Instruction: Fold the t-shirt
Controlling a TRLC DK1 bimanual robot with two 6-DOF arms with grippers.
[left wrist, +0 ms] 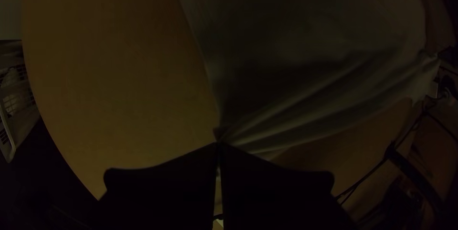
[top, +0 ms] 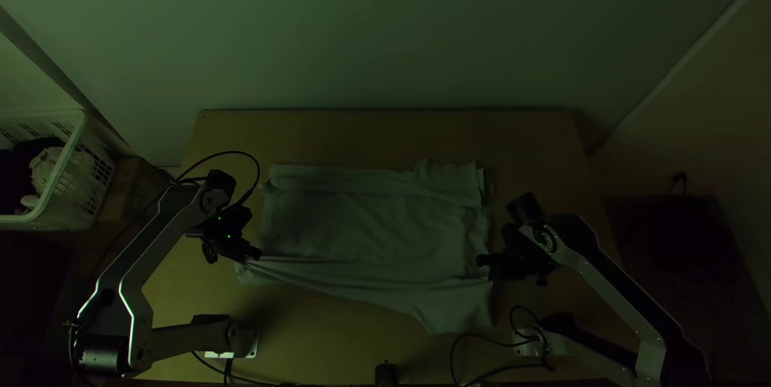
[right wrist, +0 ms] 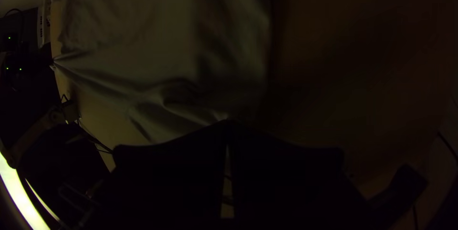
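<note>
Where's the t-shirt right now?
In the top view, the t-shirt lies on the middle of the wooden table, between the left claw and the right claw, which both pinch it.

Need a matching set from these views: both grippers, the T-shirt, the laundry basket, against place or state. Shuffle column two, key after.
1. Left gripper
2. Right gripper
3. T-shirt
4. Laundry basket

A. Creased, lying on the table
B. Closed on cloth at the top view's right
C. White, beyond the table's left edge
D. Closed on cloth at the top view's left

Pairs: 1-D, 2-B, 3-A, 4-C
</note>
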